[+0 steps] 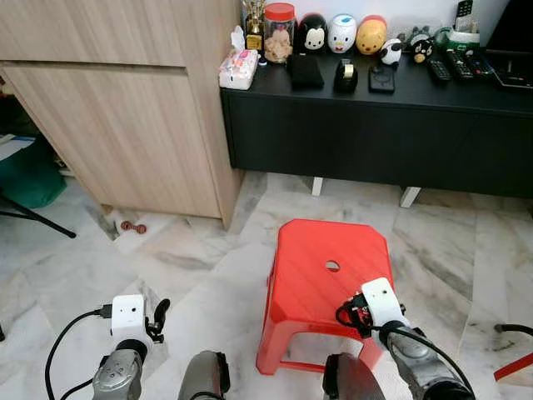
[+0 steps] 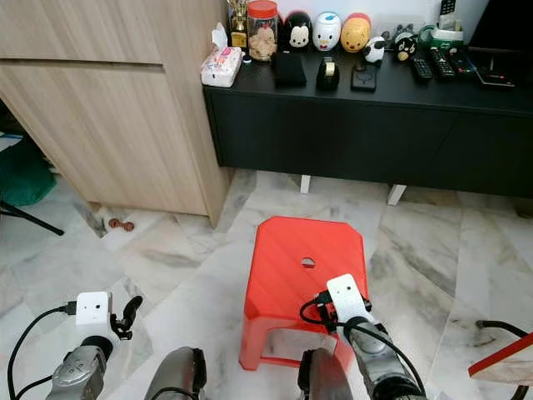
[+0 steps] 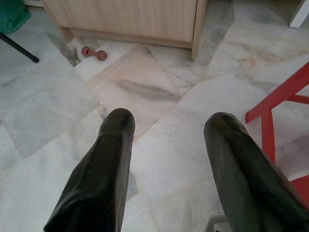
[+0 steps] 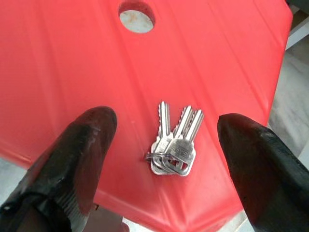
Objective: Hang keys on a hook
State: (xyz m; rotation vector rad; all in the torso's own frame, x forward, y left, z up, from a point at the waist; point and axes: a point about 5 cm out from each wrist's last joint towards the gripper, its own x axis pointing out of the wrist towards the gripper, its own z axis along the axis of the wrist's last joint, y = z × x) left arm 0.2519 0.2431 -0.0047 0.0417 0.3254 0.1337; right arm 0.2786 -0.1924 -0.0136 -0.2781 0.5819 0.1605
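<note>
The biggest risk was the pickup itself: the keys (image 4: 174, 145) lay flat on the stool (image 1: 316, 250), near its front right edge, and the smooth plastic gave the fingers nothing to get under. A closing pinch could have skated over the bunch or pushed it off the rim onto the floor (image 1: 208, 267). The right gripper (image 4: 164, 145) hung just above the seat with its fingers spread wide, the keys lying between them, so the approach looked well lined up; the danger lay in coming down too shallow or shutting too soon. A second risk was catching only one blade, which might have let the ring swing and slip free on the way to a hook. No hook could be made out, so where the keys had to go was uncertain.

The room was floored in pale veined marble tile. A tall wooden cabinet (image 1: 117, 108) stood on the left, and a long black console (image 1: 375, 133) ran along the back wall, its top crowded with toy figures (image 1: 341, 33), a jar (image 1: 278, 33), a tissue pack (image 1: 238, 68) and remotes (image 1: 458, 65). The red stool stood in front of the console, with a round hole (image 1: 332, 266) in its seat. The left gripper (image 3: 166, 164) hung idle over bare tile, fingers apart. A small reddish dumbbell-shaped thing (image 3: 93, 53) lay by the cabinet foot.
</note>
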